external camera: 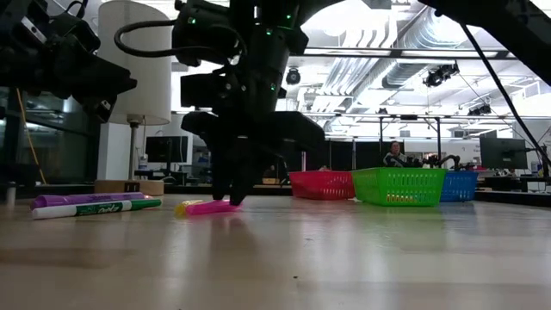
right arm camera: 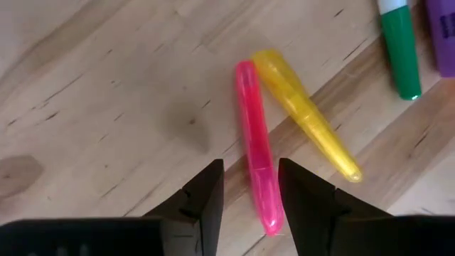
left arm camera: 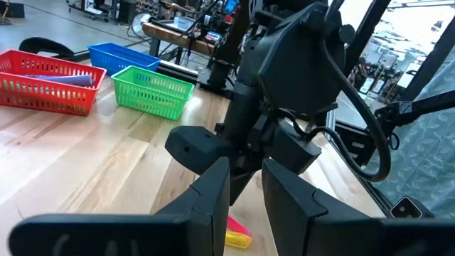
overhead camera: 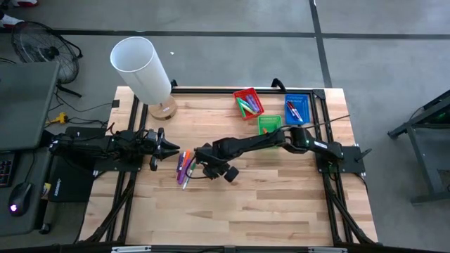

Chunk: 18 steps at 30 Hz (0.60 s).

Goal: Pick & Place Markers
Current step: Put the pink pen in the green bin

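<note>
Evidently lining up a pick, the right gripper (right arm camera: 250, 190) straddles the pink marker (right arm camera: 257, 146) with parted, empty fingers, beside the yellow marker (right arm camera: 306, 114).

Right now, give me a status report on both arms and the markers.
Right tool open, straddling pink marker. Left tool waiting beside the pile. Yellow marker touches the pink one.

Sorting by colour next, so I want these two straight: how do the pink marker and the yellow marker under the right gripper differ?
The pink marker lies partly between the right gripper fingers; the yellow marker lies outside them. They point different ways, touching at one end and spreading apart. Both lie flat on the table, translucent and tapered.
</note>
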Motion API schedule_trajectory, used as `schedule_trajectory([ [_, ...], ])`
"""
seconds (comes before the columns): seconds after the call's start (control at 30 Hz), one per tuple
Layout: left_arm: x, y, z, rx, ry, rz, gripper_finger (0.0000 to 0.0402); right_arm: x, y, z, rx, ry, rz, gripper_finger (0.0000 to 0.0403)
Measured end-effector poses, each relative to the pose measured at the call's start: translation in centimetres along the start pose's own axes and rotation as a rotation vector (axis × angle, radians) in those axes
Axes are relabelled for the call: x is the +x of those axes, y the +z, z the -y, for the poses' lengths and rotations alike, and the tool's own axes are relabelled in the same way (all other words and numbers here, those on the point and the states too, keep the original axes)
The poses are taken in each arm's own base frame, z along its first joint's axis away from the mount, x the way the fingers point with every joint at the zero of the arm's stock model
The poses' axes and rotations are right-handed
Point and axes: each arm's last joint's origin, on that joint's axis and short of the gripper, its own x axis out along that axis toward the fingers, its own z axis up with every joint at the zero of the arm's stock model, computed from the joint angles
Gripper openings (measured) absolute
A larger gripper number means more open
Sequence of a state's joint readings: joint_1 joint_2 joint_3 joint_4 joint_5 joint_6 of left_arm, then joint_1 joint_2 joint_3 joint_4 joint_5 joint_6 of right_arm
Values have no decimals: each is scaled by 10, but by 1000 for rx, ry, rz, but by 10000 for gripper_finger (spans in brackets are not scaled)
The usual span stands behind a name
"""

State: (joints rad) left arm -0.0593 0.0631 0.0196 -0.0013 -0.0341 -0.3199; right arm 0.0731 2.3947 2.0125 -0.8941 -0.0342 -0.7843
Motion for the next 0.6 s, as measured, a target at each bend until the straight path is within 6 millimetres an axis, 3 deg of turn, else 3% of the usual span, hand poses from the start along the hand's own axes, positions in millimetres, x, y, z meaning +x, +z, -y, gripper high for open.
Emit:
schedule_trajectory([
  [0.6, 0, 0, 0, 0, 0, 0, 83, 11, 1, 0, 43, 31, 38, 124],
])
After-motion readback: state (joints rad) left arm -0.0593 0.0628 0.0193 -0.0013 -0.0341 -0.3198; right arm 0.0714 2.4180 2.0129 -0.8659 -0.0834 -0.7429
